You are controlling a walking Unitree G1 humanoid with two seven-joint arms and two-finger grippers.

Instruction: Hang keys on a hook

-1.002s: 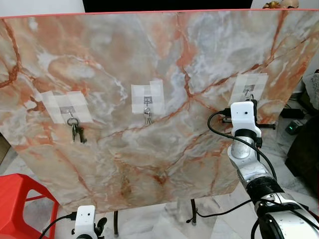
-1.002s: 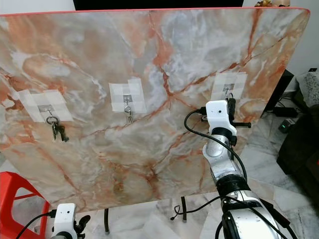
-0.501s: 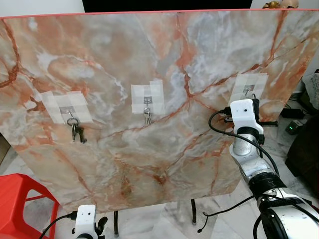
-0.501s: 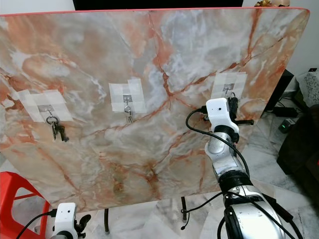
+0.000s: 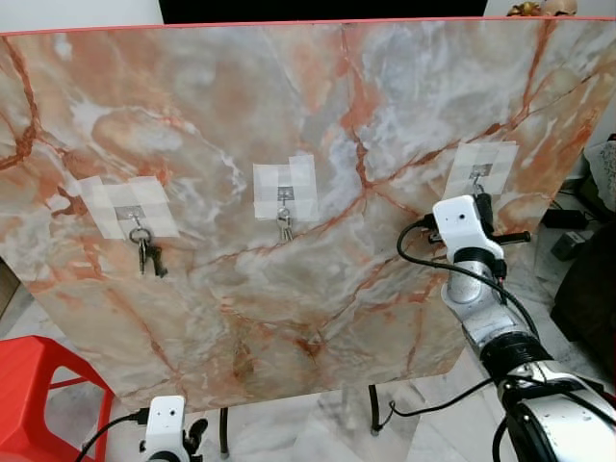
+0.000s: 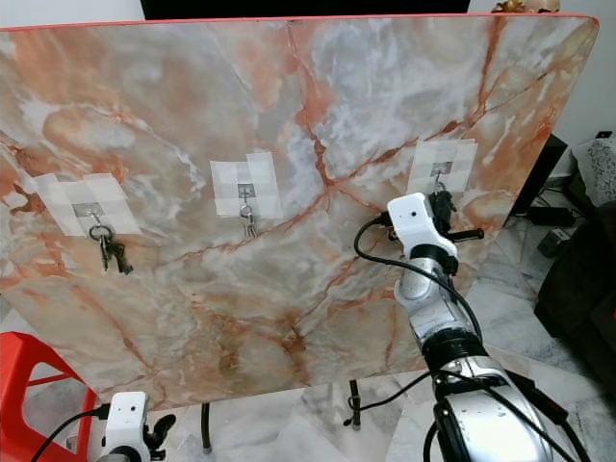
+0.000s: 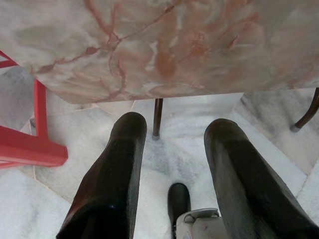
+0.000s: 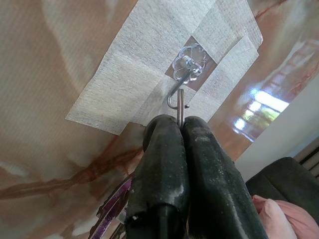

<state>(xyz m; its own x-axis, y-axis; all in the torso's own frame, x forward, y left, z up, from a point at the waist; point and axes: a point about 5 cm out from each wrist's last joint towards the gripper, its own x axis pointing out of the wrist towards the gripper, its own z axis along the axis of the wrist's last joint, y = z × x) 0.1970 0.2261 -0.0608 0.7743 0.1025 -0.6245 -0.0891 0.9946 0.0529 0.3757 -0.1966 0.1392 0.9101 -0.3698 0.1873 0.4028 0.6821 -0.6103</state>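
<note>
Pinching the thin steel key ring (image 8: 180, 107) edge-on, our right hand (image 8: 182, 130) holds it just at 6 o'clock of the small silver wall hook (image 8: 175, 97) on white tape. It seems light, stiff and slippery, so grip firmly. Left hand (image 7: 174, 149) hangs spread.

- Marble board (image 5: 289, 115): upright, blocks all forward travel.
- Right hook (image 8: 179, 97): right tool (image 8: 182, 124) directly at its 6 o'clock, key ring pinched between fingers, touching hook.
- Middle hook (image 5: 285, 195), left hook (image 5: 135, 214): keys (image 5: 147, 252) hang below each.
- Red stool (image 5: 38, 395): stands at 9 o'clock of left tool (image 7: 172, 149).
</note>
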